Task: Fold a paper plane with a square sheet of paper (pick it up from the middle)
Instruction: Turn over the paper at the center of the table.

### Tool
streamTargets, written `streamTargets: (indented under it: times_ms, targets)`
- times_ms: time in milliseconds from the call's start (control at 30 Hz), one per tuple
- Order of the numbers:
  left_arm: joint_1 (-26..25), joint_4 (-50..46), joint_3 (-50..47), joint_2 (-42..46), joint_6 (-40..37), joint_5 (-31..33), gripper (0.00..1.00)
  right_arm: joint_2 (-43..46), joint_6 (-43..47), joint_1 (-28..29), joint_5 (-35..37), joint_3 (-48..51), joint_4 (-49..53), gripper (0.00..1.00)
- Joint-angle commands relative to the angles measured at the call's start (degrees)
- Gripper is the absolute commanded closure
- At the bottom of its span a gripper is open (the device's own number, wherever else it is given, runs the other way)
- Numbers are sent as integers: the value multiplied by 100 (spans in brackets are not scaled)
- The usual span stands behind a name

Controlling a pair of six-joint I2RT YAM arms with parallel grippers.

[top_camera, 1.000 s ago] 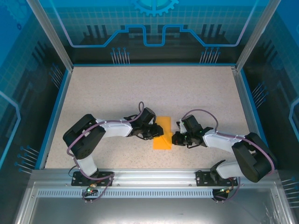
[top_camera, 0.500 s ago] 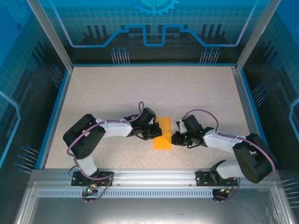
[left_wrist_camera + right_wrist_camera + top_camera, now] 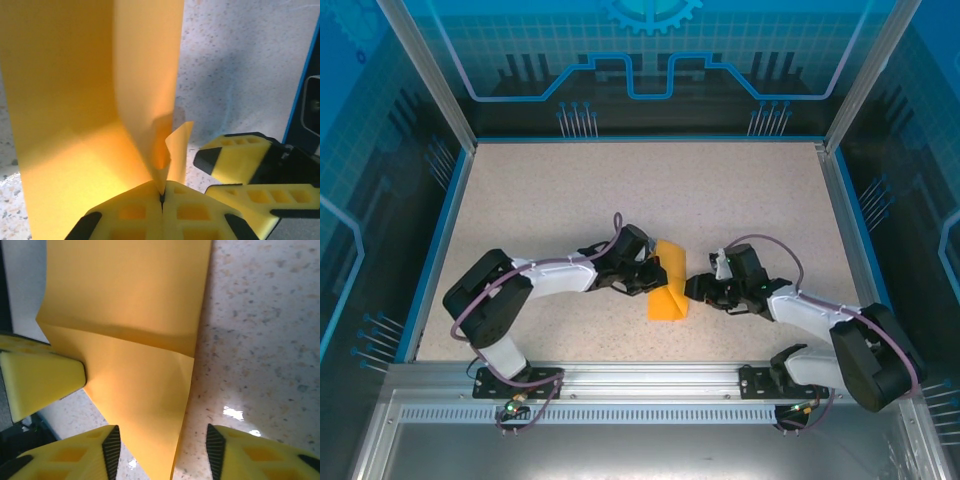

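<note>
Left gripper [image 3: 162, 196] clamping orange paper [image 3: 669, 295], long axis running near-to-far

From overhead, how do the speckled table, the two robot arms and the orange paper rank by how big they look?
Largest: the speckled table.
Next: the left arm and the right arm, which look about alike, so I won't rank one above the other.
Smallest: the orange paper.
</note>
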State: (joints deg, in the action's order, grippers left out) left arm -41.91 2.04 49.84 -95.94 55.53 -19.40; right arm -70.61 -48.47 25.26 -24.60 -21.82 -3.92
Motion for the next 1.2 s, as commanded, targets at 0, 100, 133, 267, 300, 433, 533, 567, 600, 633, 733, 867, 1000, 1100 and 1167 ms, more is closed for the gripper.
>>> streamTargets:
  times_ms: [0,100,133,267,300,433,533,567,600,633,733,867,1000,1100,1167]
  targets:
    - [101,11,217,313,46,-306,98,182,-693,-91,-549,123,-806,43]
    - [175,10,236,519,93,-403,98,279,-1073,-111,-603,186,-1045,36]
    - [215,13,238,575,112,-437,98,310,-1190,-109,-612,203,-1117,34]
    - [323,-10,326,835,171,-577,97,418,-1732,-109,-566,350,-1584,27]
    - [353,-18,357,882,170,-608,97,465,-1866,-111,-522,395,-1658,27]
    - [438,-10,422,1064,218,-731,97,655,-2397,-118,-399,584,-1993,23]
    - [484,4,421,1178,223,-758,96,791,-2885,-126,-323,717,-2329,21]
    - [499,11,413,1201,236,-758,96,828,-3064,-136,-310,765,-2490,21]
    - [518,40,388,1218,261,-758,96,845,-3185,-137,-309,772,-2596,21]
    - [526,124,348,1226,293,-775,96,865,-3301,-136,-313,774,-2676,21]
    - [571,389,201,1227,444,-823,96,895,-3601,-138,-291,769,-2973,22]
    - [601,628,64,1218,569,-855,96,907,-3940,-136,-309,726,-3333,25]
    - [656,760,-27,1218,617,-895,96,990,-4040,-135,-313,657,-3378,33]
    - [683,765,-77,1219,583,-947,96,1080,-4045,-161,-291,649,-3299,39]
    - [692,804,-130,1242,565,-964,96,1117,-4048,-188,-315,644,-3266,43]
